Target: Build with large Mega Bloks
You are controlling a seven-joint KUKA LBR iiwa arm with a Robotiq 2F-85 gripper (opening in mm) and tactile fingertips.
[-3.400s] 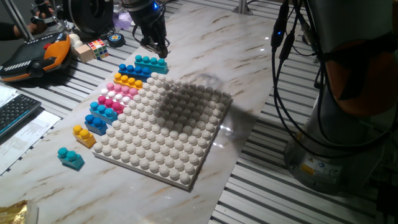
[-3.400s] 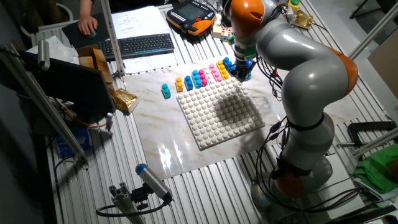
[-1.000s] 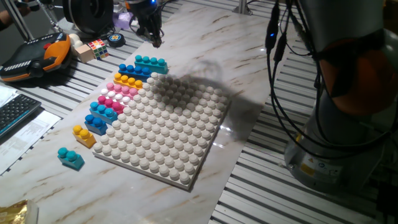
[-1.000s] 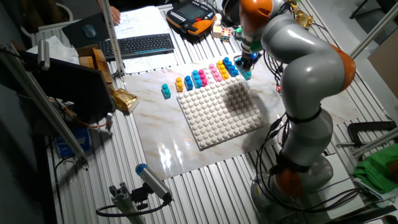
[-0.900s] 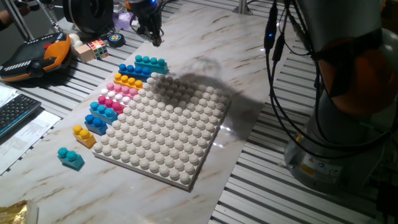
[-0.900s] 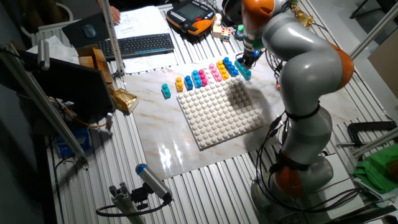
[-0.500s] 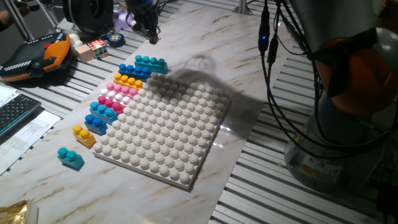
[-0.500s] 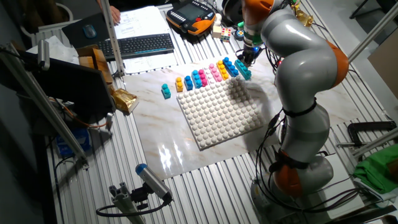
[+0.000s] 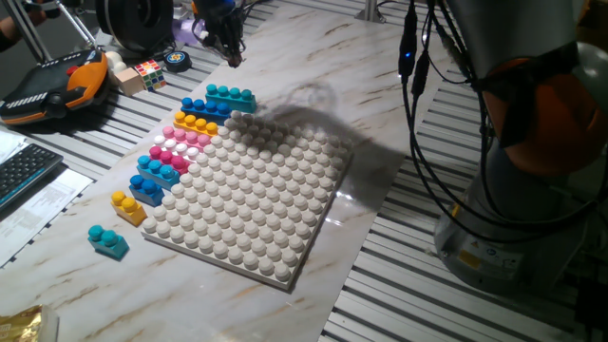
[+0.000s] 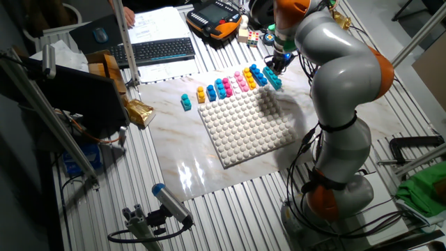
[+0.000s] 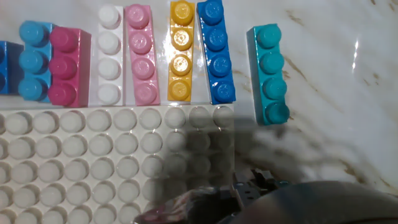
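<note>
My gripper (image 9: 230,52) hangs above the marble table, behind the teal four-stud brick (image 9: 231,96), and holds nothing. In the other fixed view the gripper (image 10: 279,60) is just beyond that teal brick (image 10: 273,78). The hand view looks down on the teal brick (image 11: 270,74) lying alone right of a row: blue (image 11: 214,53), yellow (image 11: 181,53), pink (image 11: 142,56), white (image 11: 109,56), magenta (image 11: 64,65) and light blue (image 11: 31,62). They line the white baseplate (image 11: 93,162). A dark blur at the bottom hides my fingers.
More bricks lie along the baseplate's (image 9: 256,199) left side: a blue one (image 9: 145,188), a yellow one (image 9: 126,206) and a teal one (image 9: 107,240). A puzzle cube (image 9: 147,72), an orange-black pendant (image 9: 57,87) and a keyboard (image 9: 19,171) sit at the left.
The gripper has sunk a little from beside the teal brick and drifted back and left, away from it. None of the bricks has moved.
</note>
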